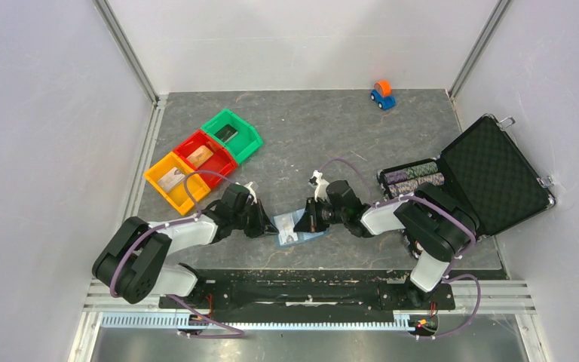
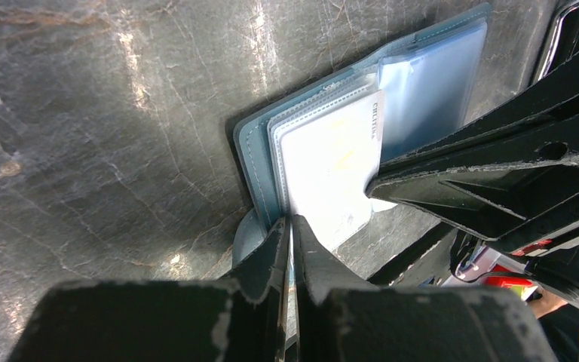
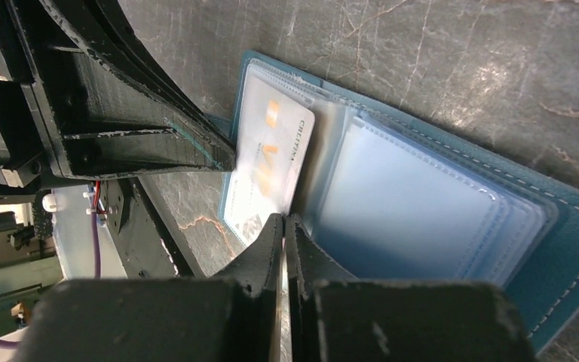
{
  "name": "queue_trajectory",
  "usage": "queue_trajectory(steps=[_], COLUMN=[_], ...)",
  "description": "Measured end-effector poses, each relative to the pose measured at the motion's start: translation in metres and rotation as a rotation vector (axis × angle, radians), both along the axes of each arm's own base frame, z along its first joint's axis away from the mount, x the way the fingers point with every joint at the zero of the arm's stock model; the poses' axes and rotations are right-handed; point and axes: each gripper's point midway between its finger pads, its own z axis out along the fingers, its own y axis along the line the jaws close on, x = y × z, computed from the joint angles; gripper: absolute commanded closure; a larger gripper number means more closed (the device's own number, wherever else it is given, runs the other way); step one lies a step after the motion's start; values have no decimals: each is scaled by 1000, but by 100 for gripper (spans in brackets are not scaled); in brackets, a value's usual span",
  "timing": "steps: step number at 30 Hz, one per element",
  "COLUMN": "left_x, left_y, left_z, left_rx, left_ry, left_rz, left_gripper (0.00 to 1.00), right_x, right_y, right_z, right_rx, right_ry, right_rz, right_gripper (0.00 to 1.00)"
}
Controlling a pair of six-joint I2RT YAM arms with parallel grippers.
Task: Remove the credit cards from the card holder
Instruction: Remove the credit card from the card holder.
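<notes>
The blue card holder [image 1: 301, 235] lies open at the near middle of the table [image 1: 309, 136]. The left claw [image 2: 290, 222] pinches its edge, likely to stop it sliding. The right claw [image 3: 283, 220] is clamped tight on the white card [image 3: 268, 162] (partly out, it seems), ready to pull.

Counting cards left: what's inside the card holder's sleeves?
One white credit card, partly out of a sleeve of the card holder. Other clear sleeves look empty; their overlap hides anything deeper.
</notes>
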Motion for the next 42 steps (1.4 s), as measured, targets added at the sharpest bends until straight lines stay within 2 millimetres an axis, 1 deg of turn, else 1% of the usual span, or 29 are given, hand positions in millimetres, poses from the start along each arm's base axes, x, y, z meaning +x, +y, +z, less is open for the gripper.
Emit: queue_trajectory(steps=[5,17,24,29,33,38,42], left_x=[1,1,1,1,1,2,1], left_y=[1,2,2,2,2,2,3], left_z=[0,0,0,1,1,1,2], left_rx=[11,39,40,39,39,39,39], left_ry=[5,0,-1,-1,-1,-1,-3], left_rz=[4,12,13,13,13,13,14], left_gripper=[89,89,89,88,88,85,81], right_x=[0,1,-5,0,3,2,6], right_y=[-2,-20,-30,-42,-47,-50,-58], right_z=[1,10,3,6,10,10,16], right_rx=[8,0,-24,-32,-34,-37,-34], right_ry=[9,-5,14,14,6,10,3], right_rz=[2,-9,-11,-39,-48,-53,-79], right_gripper=[100,100,100,100,100,100,100])
